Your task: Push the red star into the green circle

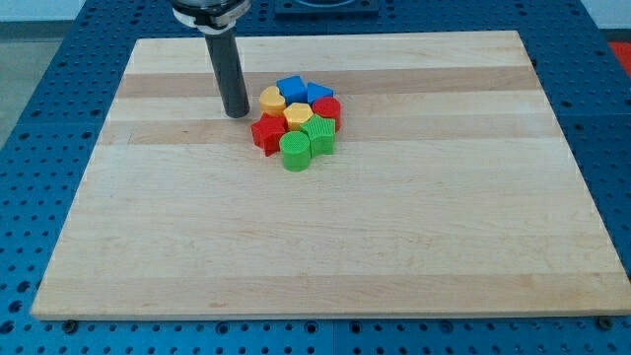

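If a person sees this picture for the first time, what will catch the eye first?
First, the tight bunch of coloured blocks above the centre of the wooden board: the red star at its left edge touches the green circle at its bottom. Next, my tip stands just left of the bunch, near the yellow block and up and to the left of the red star, apart from both.

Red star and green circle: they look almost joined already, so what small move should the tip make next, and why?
Probably a short push toward the view's lower right. My tip stands just up-left of the red star, apart from it, while the green circle sits at the star's lower right, seemingly touching. Pushing along that line should press the star into the circle.
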